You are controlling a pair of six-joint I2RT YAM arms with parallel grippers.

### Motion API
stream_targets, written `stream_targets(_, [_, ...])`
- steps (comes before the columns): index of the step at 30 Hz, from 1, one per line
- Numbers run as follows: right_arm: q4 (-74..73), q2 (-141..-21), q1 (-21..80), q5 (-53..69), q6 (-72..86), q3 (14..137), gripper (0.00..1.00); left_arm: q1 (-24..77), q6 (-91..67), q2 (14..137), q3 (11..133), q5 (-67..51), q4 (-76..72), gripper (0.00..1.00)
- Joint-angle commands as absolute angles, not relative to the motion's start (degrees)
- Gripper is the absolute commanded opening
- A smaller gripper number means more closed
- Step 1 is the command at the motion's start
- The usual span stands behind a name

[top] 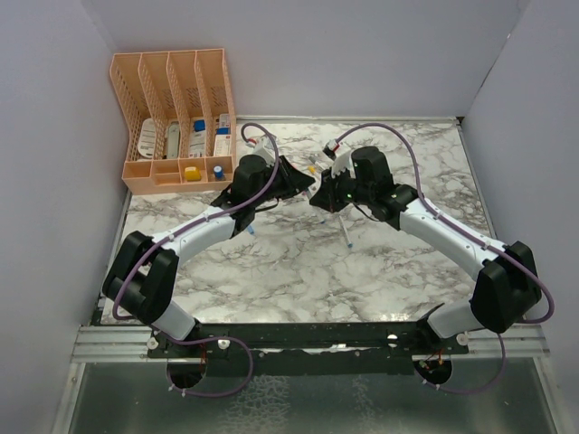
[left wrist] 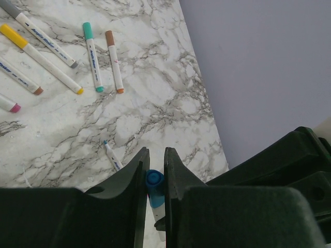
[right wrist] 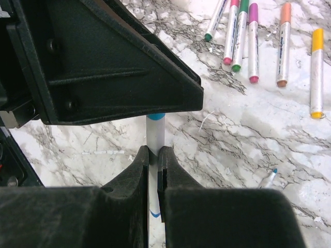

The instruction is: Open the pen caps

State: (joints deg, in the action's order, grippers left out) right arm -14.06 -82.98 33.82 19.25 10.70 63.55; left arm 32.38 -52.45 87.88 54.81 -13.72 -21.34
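Note:
My left gripper (left wrist: 156, 151) is shut on the blue cap (left wrist: 154, 182) of a white-grey pen. My right gripper (right wrist: 153, 150) is shut on the same pen's barrel (right wrist: 155, 133); the blue cap end (right wrist: 155, 117) disappears behind the left gripper's black body (right wrist: 103, 62). In the top view both grippers (top: 303, 185) (top: 324, 194) meet tip to tip over the middle of the marble table. Several capped pens lie in a loose row, among them teal (left wrist: 93, 57), brown (left wrist: 114, 61), yellow (right wrist: 316, 72) and orange (right wrist: 283, 44). One uncapped pen (top: 346, 237) lies apart with its blue tip bare.
A peach organiser (top: 176, 117) with yellow and blue blocks stands at the back left corner. White walls enclose the table on three sides. The uncapped pen also shows in the left wrist view (left wrist: 112, 156) and in the right wrist view (right wrist: 268, 178).

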Motion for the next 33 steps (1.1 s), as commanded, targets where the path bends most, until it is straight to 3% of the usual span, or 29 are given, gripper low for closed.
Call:
stream_targets(1, [-11.9, -83.0, 34.3, 17.9, 10.8, 63.4, 0.01, 32.7, -52.7, 86.7, 54.8, -14.1, -23.4, 0.08])
stream_targets(3, [-11.9, -82.8, 34.3, 17.6, 10.8, 63.5, 0.01, 32.7, -52.7, 86.7, 54.7, -14.3, -23.5, 0.0])
stream_targets(7, [-11.3, -82.3, 34.3, 16.6, 11.4, 63.1, 0.01, 32.7, -52.7, 86.8, 54.8, -14.9, -23.6, 0.0])
stream_targets(8, [-11.0, -82.3, 34.2, 16.6, 11.6, 63.1, 0.08, 32.7, -52.9, 86.8, 54.7, -14.9, -23.7, 0.0])
stream_targets(10, [-11.3, -82.8, 34.3, 17.2, 11.6, 63.7, 0.42, 32.7, -53.0, 86.4, 54.5, -14.6, -23.7, 0.0])
stream_targets(13, [-12.6, -84.2, 34.3, 17.6, 11.4, 65.0, 0.57, 32.7, -53.0, 86.2, 54.6, -14.7, -23.7, 0.0])
stream_targets(16, [-12.5, -85.0, 34.3, 17.9, 11.5, 65.1, 0.59, 32.8, -53.2, 86.0, 54.9, -14.8, -23.7, 0.0])
stream_targets(19, [-11.8, -85.5, 34.3, 18.1, 11.7, 65.1, 0.57, 32.8, -53.4, 85.9, 55.1, -15.0, -23.7, 0.0])
stream_targets(23, [-11.5, -86.0, 34.2, 18.5, 11.7, 65.5, 0.47, 33.0, -53.4, 85.9, 55.1, -15.0, -23.7, 0.0])
stream_targets(29, [-11.1, -86.5, 34.3, 18.6, 11.6, 66.4, 0.23, 33.2, -53.3, 85.8, 54.5, -14.6, -23.7, 0.0])
stream_targets(32, [-11.4, -86.7, 34.2, 18.6, 11.6, 66.7, 0.02, 33.3, -53.2, 85.8, 54.3, -14.0, -23.7, 0.0])
stream_targets(33, [-11.5, -86.6, 34.2, 18.6, 11.6, 66.5, 0.01, 33.2, -53.2, 85.7, 54.2, -13.4, -23.7, 0.0])
